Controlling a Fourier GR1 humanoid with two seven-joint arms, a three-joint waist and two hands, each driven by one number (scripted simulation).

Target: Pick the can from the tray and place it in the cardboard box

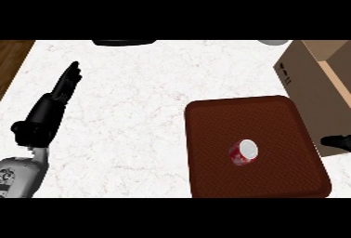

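A red can (pixel 244 152) with a pale lid stands upright on the dark brown tray (pixel 219 121), a little left of the tray's middle. The open cardboard box (pixel 312 74) sits at the right edge of the view, just beyond the tray's far right corner. My left hand (pixel 53 106) rests over the counter at the left with its fingers straight, far from the tray. Only a small black part of my right hand (pixel 337 142) shows at the right edge, beside the tray's right side and in front of the box; its fingers are hidden.
The white marbled counter (pixel 123 139) spreads left of the tray. A dark object (pixel 123 42) lies at the counter's far edge and a pale round thing (pixel 274 42) at the far right. Wooden floor (pixel 14 56) shows beyond the left edge.
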